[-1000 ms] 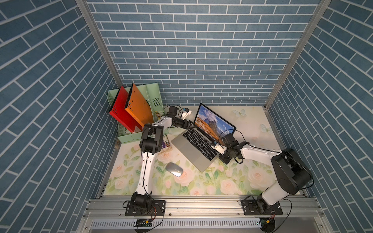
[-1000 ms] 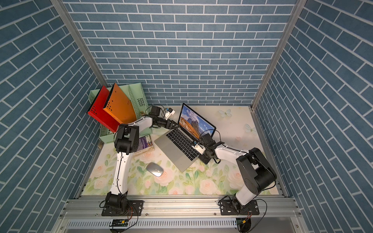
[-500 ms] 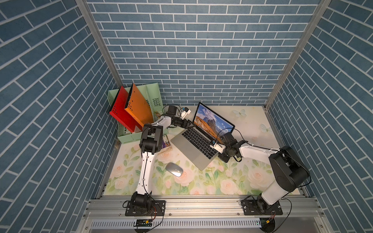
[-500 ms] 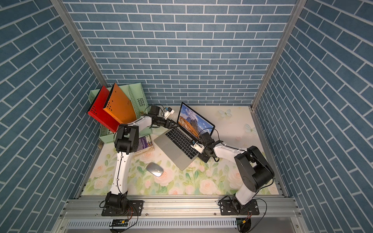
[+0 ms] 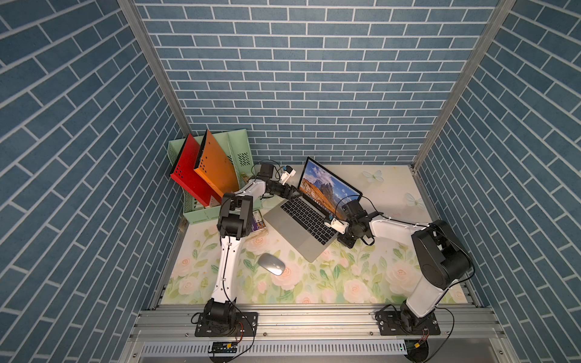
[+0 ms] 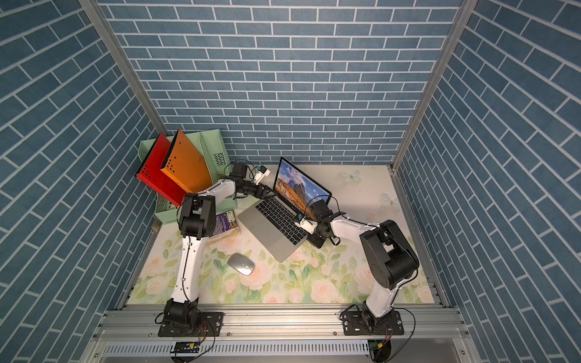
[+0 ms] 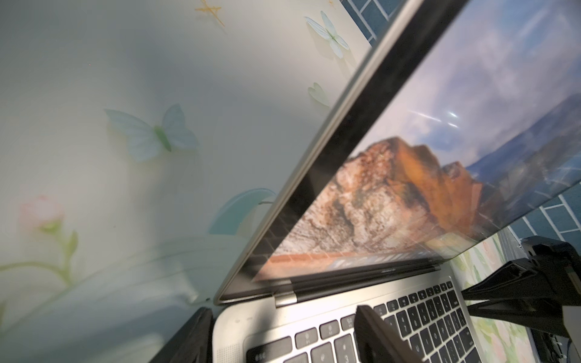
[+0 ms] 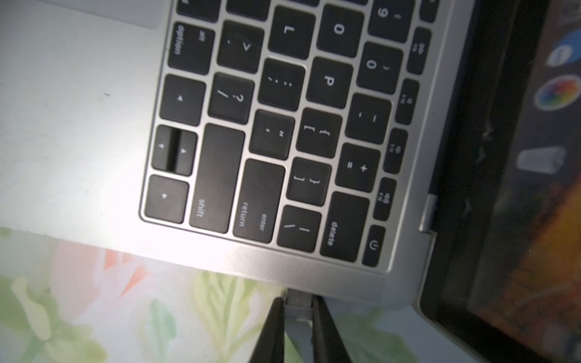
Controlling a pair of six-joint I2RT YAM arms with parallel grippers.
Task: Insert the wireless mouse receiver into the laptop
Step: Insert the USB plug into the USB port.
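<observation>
Wireless mouse receiver (image 8: 298,305): small silver stub, pinched between the two black fingers of the right hand (image 8: 298,301), which is pressed together on it. The stub's far end meets the side edge of the laptop (image 8: 78,141), level with the backslash and delete keys, close to the hinge corner. Cannot tell how far in it sits.

Laptop (image 5: 301,231) lies open and askew mid-counter, screen lit with a mountain picture, in both top views.

Left hand (image 7: 283,339) is at the opposite rear corner, by the esc key. It is spread wide, one finger (image 7: 188,336) off the base's edge, the other (image 7: 377,336) above the upper key rows. Contact with the laptop is unclear.

Wireless mouse (image 5: 272,264) rests alone on the floral counter (image 5: 345,276), nearer the front rail, apart from the laptop's front corner.

Back left are a green file rack (image 5: 242,151) with red and orange folders, and a book (image 5: 258,220) beside the left arm's elbow.
</observation>
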